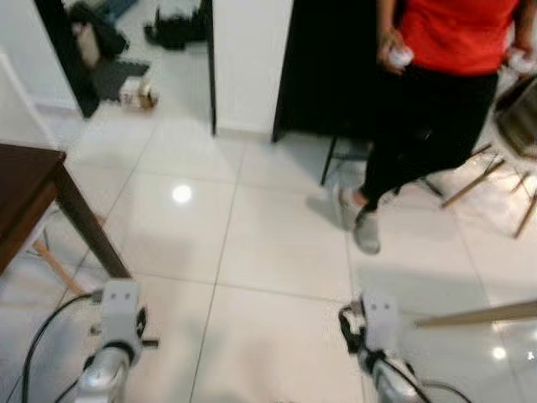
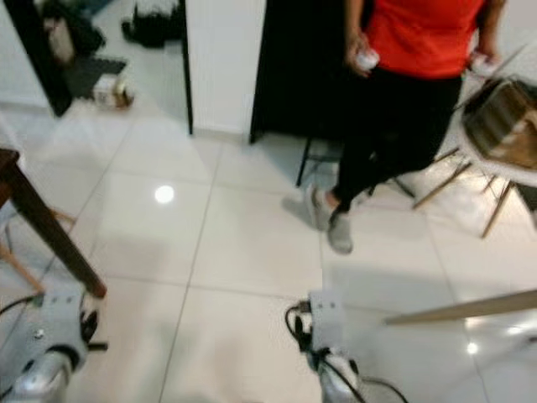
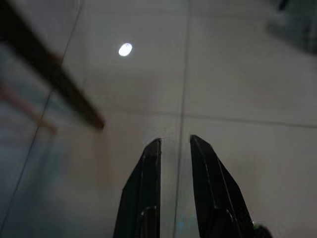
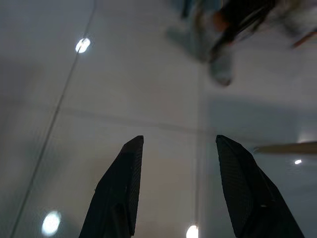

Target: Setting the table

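- Dark brown wood makes up the desk [image 1: 25,189], which stands at the robot's left on a glossy white tiled floor [image 1: 277,243]; one slanted leg reaches the tiles just ahead of the left arm.
- Nothing of tableware can be made out on the visible corner of the desk.
- Left gripper [image 3: 174,148] points down at the floor, its two black fingers [image 3: 148,183] close together with a narrow gap between them, holding nothing; the desk leg [image 3: 54,79] shows as a dark bar off to one side.
- Right gripper [image 4: 178,144] also hangs over the tiles, its fingers [image 4: 124,183] spread well apart and empty.
- A person [image 1: 436,92] in a red top and black trousers stands ahead on the right, wearing grey shoes [image 1: 365,228], with a small pale thing in each hand [image 1: 394,52]; what these are cannot be told.
- Wooden chair legs [image 1: 470,180] slant across the floor beside the person.
- A white wall [image 1: 247,59] and a dark doorway [image 1: 323,67] stand behind.
- Bags and a small box [image 1: 136,92] lie on the floor far off at the left.
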Tool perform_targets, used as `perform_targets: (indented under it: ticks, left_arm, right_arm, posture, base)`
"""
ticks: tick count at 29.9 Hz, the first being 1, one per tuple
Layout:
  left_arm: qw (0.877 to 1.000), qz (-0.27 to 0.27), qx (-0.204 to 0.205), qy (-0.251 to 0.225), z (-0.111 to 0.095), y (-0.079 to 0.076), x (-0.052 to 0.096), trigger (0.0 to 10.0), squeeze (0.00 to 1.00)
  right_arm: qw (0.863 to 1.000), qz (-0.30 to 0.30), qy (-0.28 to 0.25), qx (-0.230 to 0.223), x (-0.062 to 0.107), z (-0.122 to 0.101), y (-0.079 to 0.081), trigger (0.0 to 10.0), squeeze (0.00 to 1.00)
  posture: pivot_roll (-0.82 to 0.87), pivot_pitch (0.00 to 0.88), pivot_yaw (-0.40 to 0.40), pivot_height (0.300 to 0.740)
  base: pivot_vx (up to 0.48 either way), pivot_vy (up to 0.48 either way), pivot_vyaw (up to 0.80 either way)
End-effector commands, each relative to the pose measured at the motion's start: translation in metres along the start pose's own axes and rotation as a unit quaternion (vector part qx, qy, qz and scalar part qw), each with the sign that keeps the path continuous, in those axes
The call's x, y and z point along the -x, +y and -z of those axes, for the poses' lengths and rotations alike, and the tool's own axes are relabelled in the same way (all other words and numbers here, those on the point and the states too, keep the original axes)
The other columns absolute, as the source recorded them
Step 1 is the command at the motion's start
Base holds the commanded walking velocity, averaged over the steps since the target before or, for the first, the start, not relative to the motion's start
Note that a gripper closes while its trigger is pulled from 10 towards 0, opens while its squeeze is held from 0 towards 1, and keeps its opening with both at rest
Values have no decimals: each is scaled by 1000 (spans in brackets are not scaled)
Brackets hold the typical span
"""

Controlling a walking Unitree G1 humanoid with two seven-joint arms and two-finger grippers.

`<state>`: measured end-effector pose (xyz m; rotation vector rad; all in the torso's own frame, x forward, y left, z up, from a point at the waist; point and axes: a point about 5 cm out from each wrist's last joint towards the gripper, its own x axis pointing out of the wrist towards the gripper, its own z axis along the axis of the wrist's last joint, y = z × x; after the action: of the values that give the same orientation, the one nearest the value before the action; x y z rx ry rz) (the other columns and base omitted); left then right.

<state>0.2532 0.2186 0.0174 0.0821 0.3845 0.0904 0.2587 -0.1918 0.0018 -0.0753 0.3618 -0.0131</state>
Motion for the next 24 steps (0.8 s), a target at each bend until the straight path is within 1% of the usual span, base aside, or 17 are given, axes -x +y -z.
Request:
perform_targets:
  ticks: [1, 12, 24]
  left_arm:
    - [1000, -7, -2, 30, 17, 4, 6, 10000, 0]
    - [1000, -8, -2, 20, 18, 3, 3, 10000, 0]
    - [1000, -6, -2, 17, 20, 1, 3, 10000, 0]
  right_arm:
    - [1000, -3, 14, -6, 4, 10, 3, 10000, 0]
    - [1000, -2, 4, -6, 0, 8, 3, 10000, 0]
    - [1000, -1, 1, -4, 0, 9, 1, 10000, 0]
  posture:
    - [-34, 47, 19, 740]
    - [-31, 35, 14, 740]
    - [-34, 36, 14, 740]
  base:
    - [0, 0, -788]
    - [0, 0, -788]
    - [0, 0, -788]
